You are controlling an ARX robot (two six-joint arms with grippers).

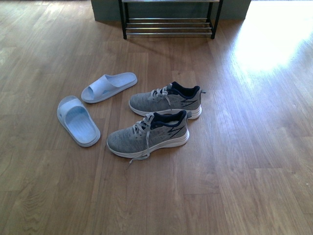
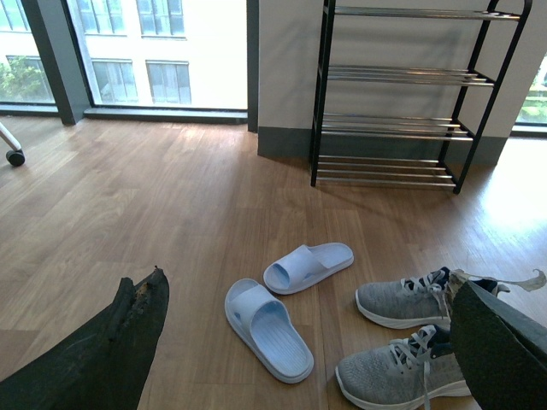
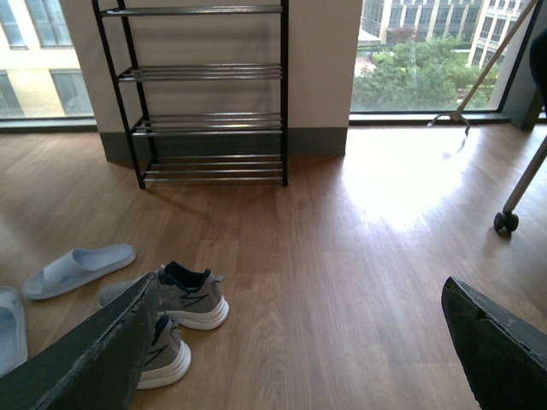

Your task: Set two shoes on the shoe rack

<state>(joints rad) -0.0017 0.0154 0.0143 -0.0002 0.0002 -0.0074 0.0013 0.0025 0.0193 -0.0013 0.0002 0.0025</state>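
I see my left pincer (image 2: 308,282) gaping wide and holding nothing, right pincer (image 3: 299,282) the same, grey sneakers (image 1: 149,134) side by side on the wood floor (image 1: 254,161) below both, pale blue sandals (image 1: 78,120) at their 9 o'clock, shoe rack (image 1: 168,29) at 12 o'clock, well apart

Sandals (image 1: 108,87) left of sneakers (image 1: 164,102); rack (image 1: 168,29) behind, well apart.

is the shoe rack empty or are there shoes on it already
Empty. Every shelf of the shoe rack shows only bare chrome rods; the sneakers and the slides lie on the floor in front of it.
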